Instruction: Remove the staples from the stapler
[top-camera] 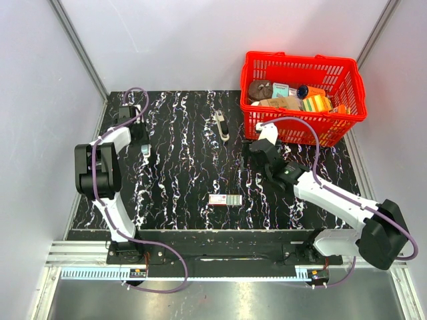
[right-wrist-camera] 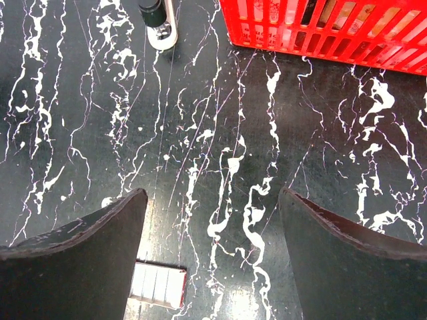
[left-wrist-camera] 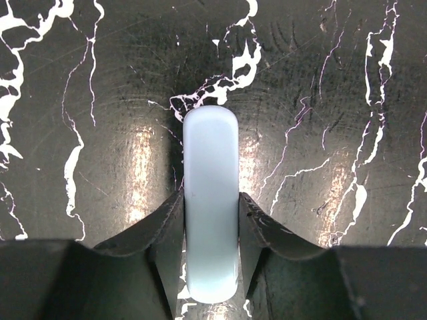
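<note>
Your stapler [top-camera: 221,125] lies on the desk [top-camera: 180,175] at the far middle, lengthwise away from you, near the left corner of the red basket [top-camera: 347,100]. Neither hand touches it.

Your right hand [top-camera: 255,152] is the closer one. It hangs over the desk to the right of the stapler and a little nearer to you, in front of the basket. Its fingers [right-wrist-camera: 80,260] stand wide apart with only bare desk between them. In the right wrist view the stapler sits at the top edge, ahead of the hand and off to its left, outside the line between the fingers and partly cut off by the frame. The pink-and-green box [right-wrist-camera: 159,283] shows low in that view beside the left finger. From above it lies well nearer to you than the stapler.

Your left hand [top-camera: 142,148] is well apart from the stapler, over at the left side of the desk. It is narrow: its fingers press on both sides of a pale bar [left-wrist-camera: 211,200] with rounded ends, which runs straight out between them over the desk. You cannot tell what the bar is.
</note>
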Robot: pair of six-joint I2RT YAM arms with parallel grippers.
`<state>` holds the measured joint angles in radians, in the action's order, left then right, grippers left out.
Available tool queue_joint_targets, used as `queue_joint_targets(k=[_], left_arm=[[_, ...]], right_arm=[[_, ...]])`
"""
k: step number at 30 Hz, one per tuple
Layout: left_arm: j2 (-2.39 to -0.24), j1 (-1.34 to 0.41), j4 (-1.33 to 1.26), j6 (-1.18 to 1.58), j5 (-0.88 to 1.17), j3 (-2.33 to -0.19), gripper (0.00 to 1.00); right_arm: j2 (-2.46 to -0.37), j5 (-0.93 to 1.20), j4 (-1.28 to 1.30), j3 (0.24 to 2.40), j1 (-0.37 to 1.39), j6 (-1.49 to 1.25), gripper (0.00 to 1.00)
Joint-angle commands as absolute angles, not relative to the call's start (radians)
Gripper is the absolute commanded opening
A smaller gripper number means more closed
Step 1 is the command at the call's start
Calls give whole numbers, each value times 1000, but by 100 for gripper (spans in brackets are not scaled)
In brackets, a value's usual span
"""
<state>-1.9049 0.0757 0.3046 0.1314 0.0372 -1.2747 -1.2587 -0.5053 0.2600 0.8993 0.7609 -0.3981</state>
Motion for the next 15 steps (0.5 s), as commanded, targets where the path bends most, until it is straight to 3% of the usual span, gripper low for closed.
queue_joint_targets(k=[1,15], left_arm=[[-1838,69,290,132,18,-1217,28],[-1474,-67,405,103,21,-861,24]], right_arm=[[-1224,-546,253,922,775,-385,85],[-1193,-560,308,865,795,-436,80]])
